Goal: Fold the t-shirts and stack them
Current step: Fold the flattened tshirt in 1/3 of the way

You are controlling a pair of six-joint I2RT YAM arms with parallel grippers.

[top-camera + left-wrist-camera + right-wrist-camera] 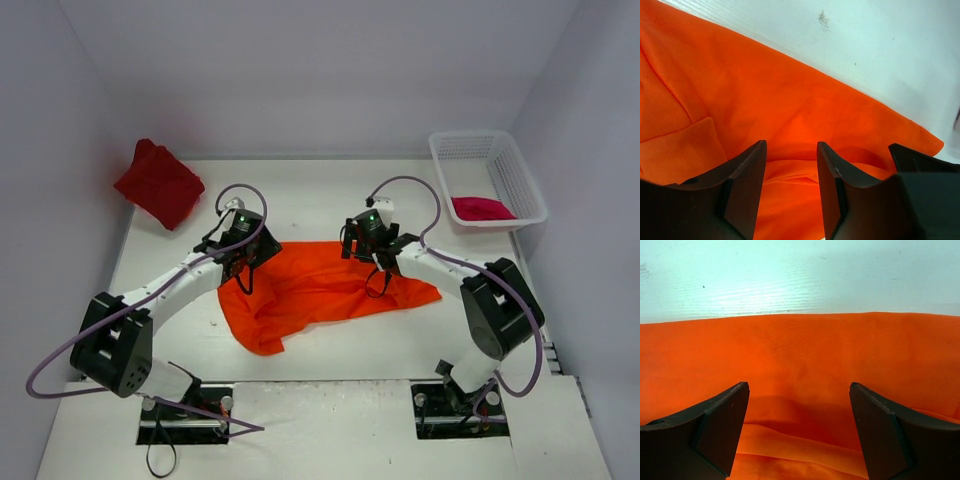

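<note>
The bright orange t-shirt (320, 290) lies spread on the white table (300, 190) between the two arms. Its far edge runs fairly straight, its right end tapers to a point, and its near-left part is bunched into loose folds. Up close the cloth shows a fine weave and soft creases. The left fingers (747, 170) stand partly apart over its left far edge, grasping nothing. The right fingers (722, 415) are spread wide above its far edge, released. The dark red t-shirt (160, 185) lies folded at the far-left corner. The crimson-pink t-shirt (482, 208) sits in the white mesh basket (520, 180) at far right.
</note>
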